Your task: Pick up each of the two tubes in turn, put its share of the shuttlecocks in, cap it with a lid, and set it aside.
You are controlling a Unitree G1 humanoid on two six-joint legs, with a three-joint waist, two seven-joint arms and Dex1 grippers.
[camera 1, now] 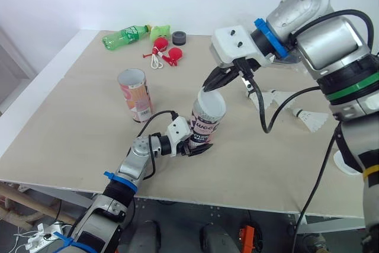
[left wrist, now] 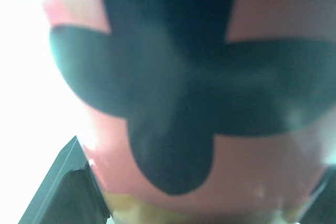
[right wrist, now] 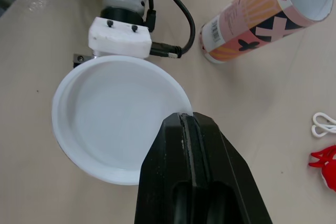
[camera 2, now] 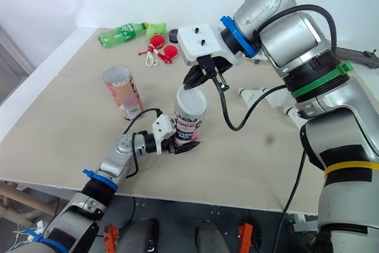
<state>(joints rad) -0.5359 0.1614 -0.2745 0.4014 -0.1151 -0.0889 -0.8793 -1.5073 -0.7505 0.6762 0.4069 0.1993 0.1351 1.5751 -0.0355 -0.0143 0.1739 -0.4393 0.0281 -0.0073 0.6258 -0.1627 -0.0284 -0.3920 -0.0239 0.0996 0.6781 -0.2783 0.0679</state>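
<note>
A pink tube with black markings stands upright near the table's front middle. My left gripper is shut on its lower part, and the left wrist view shows the tube's wall close up. A white lid sits at the tube's top, slightly tilted. My right gripper is shut on the lid's rim from above. A second tube, open and upright, stands to the left. Three white shuttlecocks lie on the table at the right.
At the back of the table lie a green bottle, a small green object, a black roll and red toys. A white round object sits at the right edge.
</note>
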